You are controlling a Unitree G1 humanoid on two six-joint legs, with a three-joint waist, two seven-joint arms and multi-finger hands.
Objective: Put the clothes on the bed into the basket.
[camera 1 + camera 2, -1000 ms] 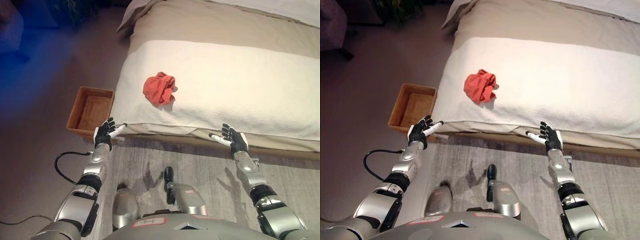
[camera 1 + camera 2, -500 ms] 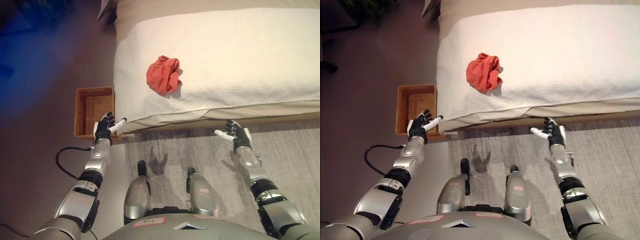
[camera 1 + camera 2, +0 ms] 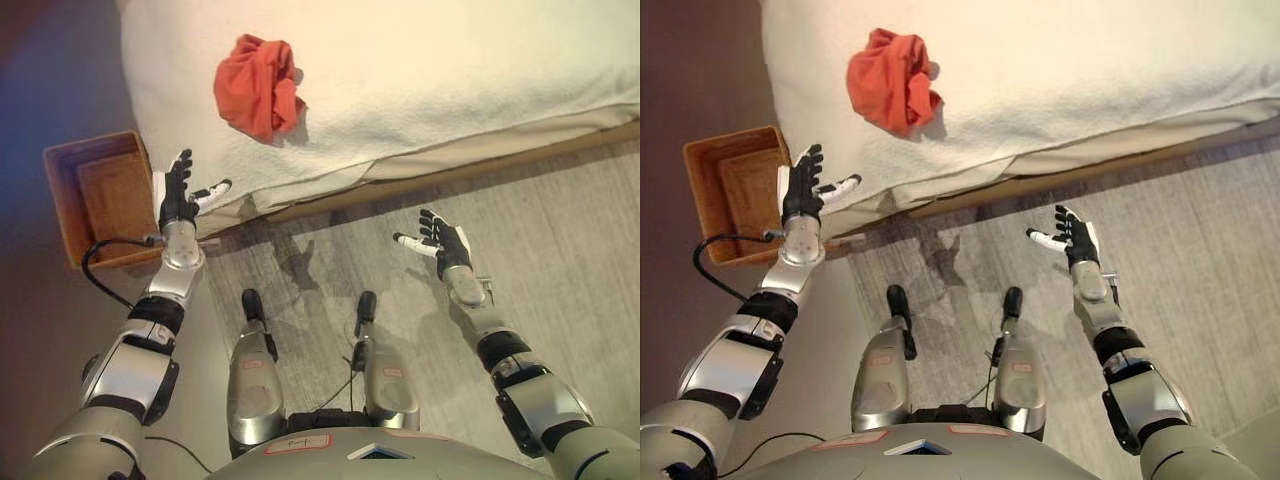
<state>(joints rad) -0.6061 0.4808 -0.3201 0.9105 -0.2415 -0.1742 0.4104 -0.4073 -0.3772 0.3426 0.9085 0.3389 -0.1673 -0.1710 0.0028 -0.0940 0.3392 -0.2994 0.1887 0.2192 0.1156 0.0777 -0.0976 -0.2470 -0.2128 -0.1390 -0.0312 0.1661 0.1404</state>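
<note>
A crumpled orange-red garment (image 3: 257, 85) lies on the bed's white cover (image 3: 430, 70), near the bed's corner. A brown woven basket (image 3: 92, 195) stands empty on the floor beside that corner. My left hand (image 3: 180, 195) is open and empty, held at the bed's corner between basket and cloth, below the garment. My right hand (image 3: 437, 243) is open and empty over the floor, in front of the bed's edge. The garment also shows in the right eye view (image 3: 890, 78).
The bed's lower beige edge (image 3: 470, 160) runs across in front of me. A grey rug (image 3: 560, 260) covers the floor under my right arm. Bare brown floor (image 3: 40, 330) lies to the left, round the basket.
The whole view has turned, so bed, garment and basket have shifted up and left in the picture. Both hands stay open and empty in much the same pose.
</note>
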